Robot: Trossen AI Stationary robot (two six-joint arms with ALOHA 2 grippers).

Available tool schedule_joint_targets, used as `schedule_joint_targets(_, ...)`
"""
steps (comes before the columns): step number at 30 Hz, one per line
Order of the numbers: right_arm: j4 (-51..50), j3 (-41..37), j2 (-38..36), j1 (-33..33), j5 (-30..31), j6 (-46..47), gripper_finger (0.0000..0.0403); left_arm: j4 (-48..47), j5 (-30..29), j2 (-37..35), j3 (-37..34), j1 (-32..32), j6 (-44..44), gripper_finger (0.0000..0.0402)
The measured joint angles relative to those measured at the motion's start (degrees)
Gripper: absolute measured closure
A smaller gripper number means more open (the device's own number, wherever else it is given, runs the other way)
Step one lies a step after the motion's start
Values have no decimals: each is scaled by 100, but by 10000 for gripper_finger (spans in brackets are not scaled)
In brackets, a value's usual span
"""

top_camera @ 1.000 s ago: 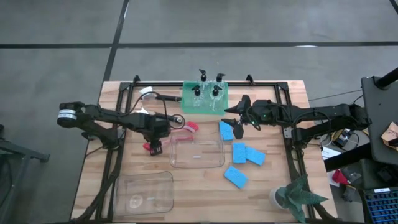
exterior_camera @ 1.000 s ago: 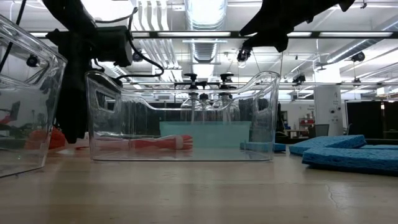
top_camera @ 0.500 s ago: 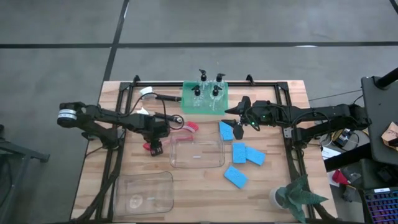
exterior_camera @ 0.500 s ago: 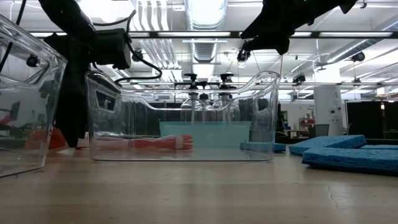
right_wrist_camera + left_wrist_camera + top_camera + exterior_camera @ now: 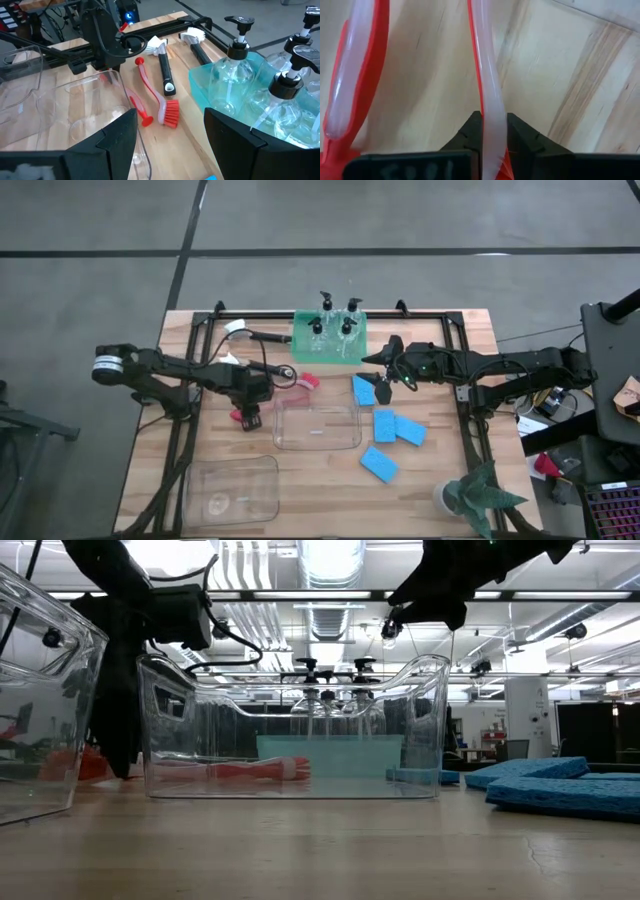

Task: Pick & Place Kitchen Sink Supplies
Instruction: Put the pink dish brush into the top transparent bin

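I see the wooden table with two clear bins on it, and both look empty to me, so I think the job has hardly begun. The bin in the middle has nothing in it, and the bin near the front corner has nothing in it either. Four blue sponges lie loose on the wood beside the middle bin. Four pump bottles stand in the green tray at the back. Two black-handled brushes lie on the table left of the tray, and two red brushes are by the back edge of the middle bin. My left gripper is down at the table just left of the middle bin, and its fingers are pinched on a thin red and clear handle. My right gripper hangs above the sponges with its fingers half open and holds nothing. All of it is left to put away. I cannot read any words or labels.
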Motion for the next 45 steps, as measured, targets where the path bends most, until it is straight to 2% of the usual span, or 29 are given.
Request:
schedule_joint_targets(10,7,0,0,0,0,-2,179,-1114,-204,-12,457,9,87,350)
schedule_joint_targets(19,61,0,0,1,0,-2,179,-2723,-1367,-305,1565,9,199,350)
schedule_joint_targets(24,67,0,0,0,0,-25,179,-3209,-1694,-557,2427,9,166,348)
schedule_joint_targets(29,72,0,0,0,0,-28,179,-2405,-1400,-722,3093,-64,157,348)
schedule_joint_targets(36,86,0,0,0,2,-20,179,-121,530,-593,2987,-366,55,347)
schedule_joint_targets(45,87,-56,0,1,1,-5,179,804,498,148,2509,-912,-403,346)
